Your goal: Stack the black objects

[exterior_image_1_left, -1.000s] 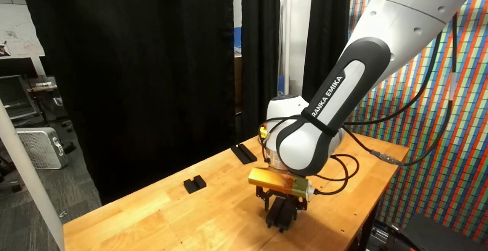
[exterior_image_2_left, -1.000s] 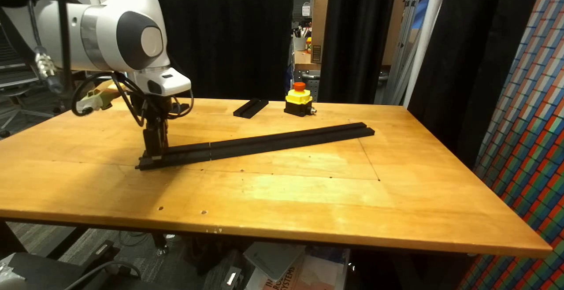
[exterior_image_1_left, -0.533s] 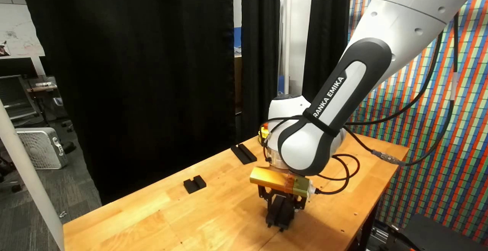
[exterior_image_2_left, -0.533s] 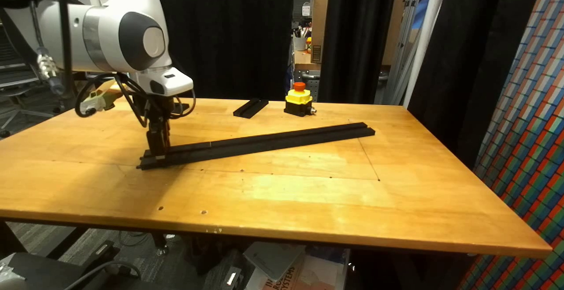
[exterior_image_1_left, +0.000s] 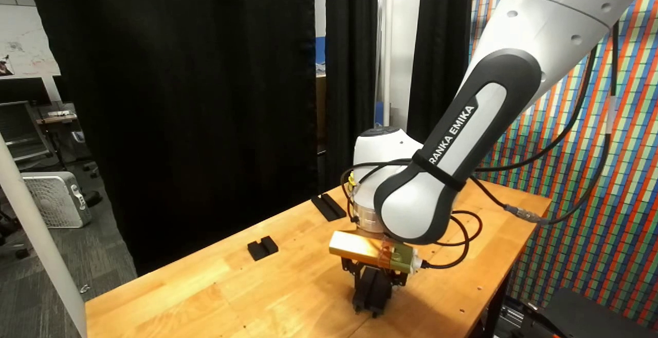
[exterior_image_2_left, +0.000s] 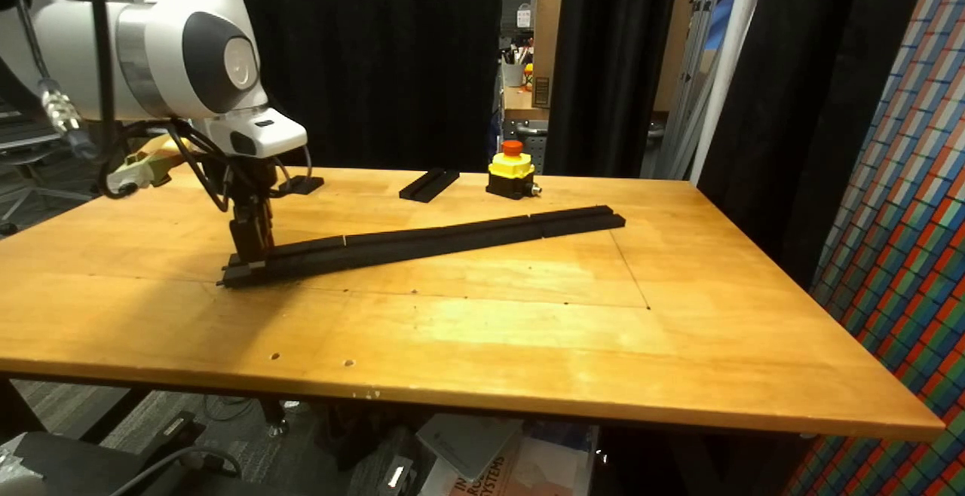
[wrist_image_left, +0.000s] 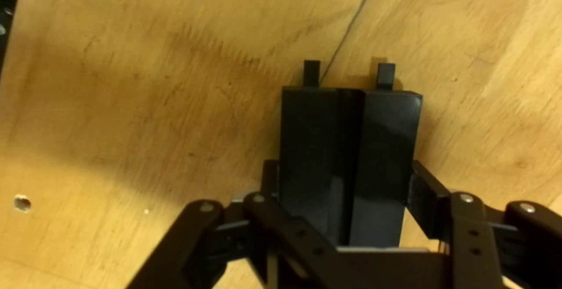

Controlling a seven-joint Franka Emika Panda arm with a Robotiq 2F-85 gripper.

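Clamped across one end of the bar (exterior_image_2_left: pixel 437 242), the end effector (wrist_image_left: pixel 343 181) presses it from both sides, low in the wrist view. A second ago its fingers (wrist_image_left: pixel 428 190) stood wider; since then they have come in on the bar, whose right end (exterior_image_2_left: pixel 595 221) has slid toward the left of the frame in an exterior view. A thin gap now shows near that end too, so the bar is likely several joined pieces that could part under a pull. Whether the held end is off the counter (exterior_image_2_left: pixel 528 353), I cannot tell.

Farther off, the block (exterior_image_1_left: pixel 262 248) lies at lower left of center and the slab (exterior_image_1_left: pixel 328 207) beyond it, just below mid-frame; neither has moved. Near the far edge stands the button (exterior_image_2_left: pixel 512 166), just right of upper center, no part of the job.

Nothing is stacked yet. The grasp looks made; the next move probably calls for a slow, level carry, as so long a bar held at one end may sag or swing.
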